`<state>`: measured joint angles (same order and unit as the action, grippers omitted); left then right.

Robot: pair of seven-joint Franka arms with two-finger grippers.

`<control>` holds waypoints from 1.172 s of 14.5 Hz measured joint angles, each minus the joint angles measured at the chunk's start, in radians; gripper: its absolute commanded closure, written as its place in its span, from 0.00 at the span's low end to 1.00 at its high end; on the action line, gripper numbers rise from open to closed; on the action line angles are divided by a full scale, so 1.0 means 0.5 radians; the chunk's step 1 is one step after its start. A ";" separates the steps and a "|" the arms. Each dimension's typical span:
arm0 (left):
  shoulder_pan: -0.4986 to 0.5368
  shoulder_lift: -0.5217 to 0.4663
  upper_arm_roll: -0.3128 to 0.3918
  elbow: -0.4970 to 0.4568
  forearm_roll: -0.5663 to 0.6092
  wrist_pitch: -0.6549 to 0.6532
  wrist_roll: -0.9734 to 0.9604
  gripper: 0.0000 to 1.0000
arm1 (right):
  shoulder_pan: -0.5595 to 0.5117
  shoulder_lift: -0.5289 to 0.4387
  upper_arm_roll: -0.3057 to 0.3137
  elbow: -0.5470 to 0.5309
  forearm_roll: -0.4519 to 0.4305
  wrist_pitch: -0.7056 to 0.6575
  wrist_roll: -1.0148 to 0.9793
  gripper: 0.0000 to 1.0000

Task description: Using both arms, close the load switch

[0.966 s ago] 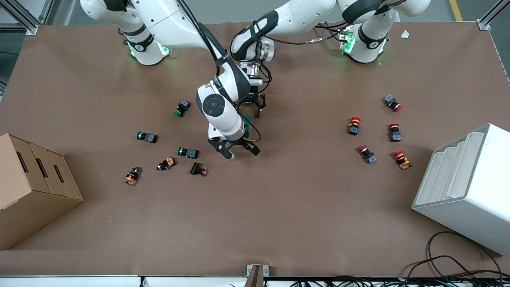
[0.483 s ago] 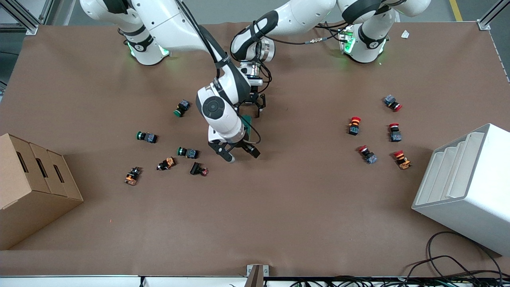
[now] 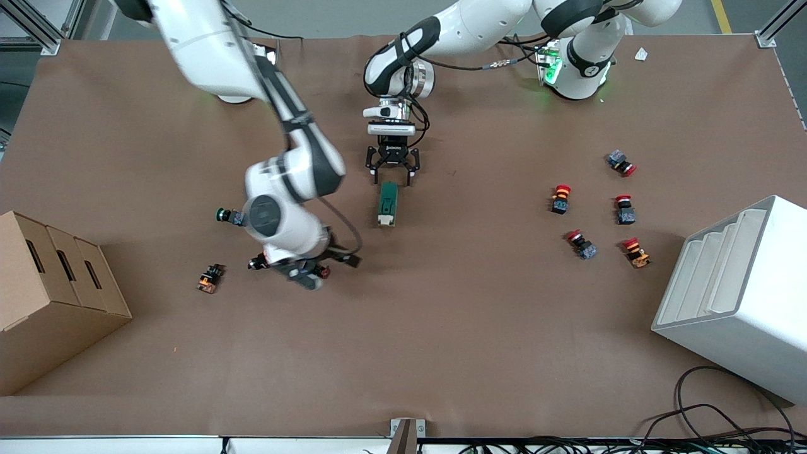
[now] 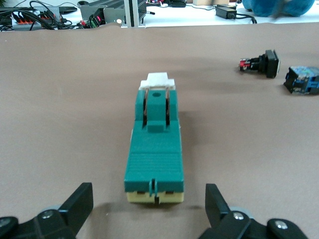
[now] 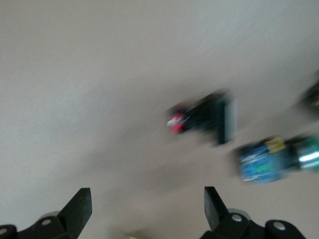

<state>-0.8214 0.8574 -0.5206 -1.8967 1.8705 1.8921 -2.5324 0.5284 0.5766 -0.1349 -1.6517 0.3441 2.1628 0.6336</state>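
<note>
1. At the right arm's end of the desk (image 3: pixel 441 353) sits a cardboard box (image 3: pixel 50 296), with an orange-bodied push-button (image 3: pixel 209 278) just off its corner and a green-capped push-button (image 3: pixel 228 215) farther from the front camera, partly covered by the right arm.
2. The right gripper (image 3: pixel 318 270) hangs low over a cluster of small push-buttons, its jaws released and spread with nothing between them. The right wrist view is motion-smeared, yet its fingers (image 5: pixel 77 209) show wide apart above a black push-button with a red tip (image 5: pixel 207 118) and a blue-bodied push-button (image 5: pixel 271 158).
3. Near the middle of the desk lies the load switch (image 3: pixel 387 203), flat on the brown surface. Its long axis runs roughly from the robots' bases toward the front camera. The cream lever end points toward the front camera, and the dark green ribbed end points toward the left gripper.
4. The left gripper (image 3: pixel 394 171) is poised just over the switch's green end, jaws released and straddling it without touching. In the left wrist view the fingers (image 4: pixel 79 204) stand on either side of the load switch (image 4: pixel 154 149), clear of its flanks.
5. Toward the left arm's end, five red-capped push-buttons (image 3: pixel 592 208) lie scattered, well apart from the switch.
6. A white tiered bin (image 3: pixel 737 296) stands at that end of the desk.
</note>
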 measured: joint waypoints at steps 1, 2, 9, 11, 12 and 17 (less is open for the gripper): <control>0.000 -0.004 -0.006 0.024 -0.034 0.000 0.010 0.02 | -0.115 -0.078 -0.002 0.002 -0.047 -0.140 -0.183 0.00; 0.001 -0.016 -0.022 0.054 -0.100 0.000 0.051 0.02 | -0.219 -0.151 -0.002 0.003 -0.106 -0.263 -0.353 0.00; 0.185 -0.292 -0.263 0.341 -0.870 0.000 0.715 0.00 | -0.652 -0.498 -0.001 0.001 -0.494 -0.725 -1.137 0.00; 0.322 -0.400 -0.308 0.407 -1.127 0.001 1.048 0.00 | -0.756 -0.595 -0.001 0.001 -0.543 -0.837 -1.303 0.00; 0.383 -0.455 -0.315 0.442 -1.262 0.004 1.215 0.00 | -0.801 -0.644 -0.002 0.001 -0.562 -0.883 -1.370 0.00; 0.729 -0.762 -0.315 0.586 -1.899 0.001 2.060 0.00 | -0.918 -0.894 0.003 0.003 -0.593 -1.146 -1.448 0.00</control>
<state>-0.4567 0.4766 -0.6781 -1.6036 0.9208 1.8925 -1.5024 0.0692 0.1296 -0.1333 -1.6501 0.0477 1.5897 -0.0903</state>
